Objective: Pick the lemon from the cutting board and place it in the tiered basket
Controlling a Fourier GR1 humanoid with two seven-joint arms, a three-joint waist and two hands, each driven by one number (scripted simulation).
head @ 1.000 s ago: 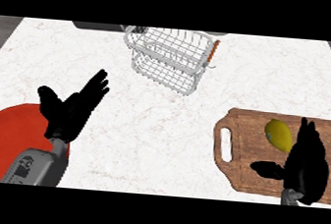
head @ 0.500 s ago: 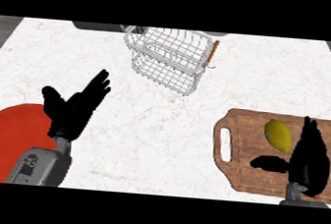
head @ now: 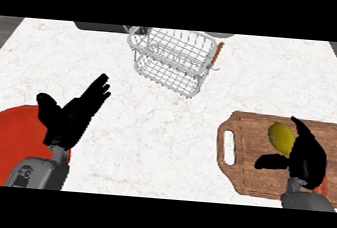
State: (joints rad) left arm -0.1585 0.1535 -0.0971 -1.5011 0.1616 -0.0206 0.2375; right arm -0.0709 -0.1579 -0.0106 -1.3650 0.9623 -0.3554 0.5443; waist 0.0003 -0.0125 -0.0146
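Now, right hand [head: 306,159] partly curled over the cutting board [head: 247,175], fingers alongside the lemon [head: 279,136], left hand [head: 71,116] open well left of the board, tiered basket [head: 174,61] beyond it

A white marbled table [head: 162,135] carries three things — a white wire tiered basket [head: 174,60], a brown wooden cutting board [head: 257,158], a red round plate [head: 7,136].
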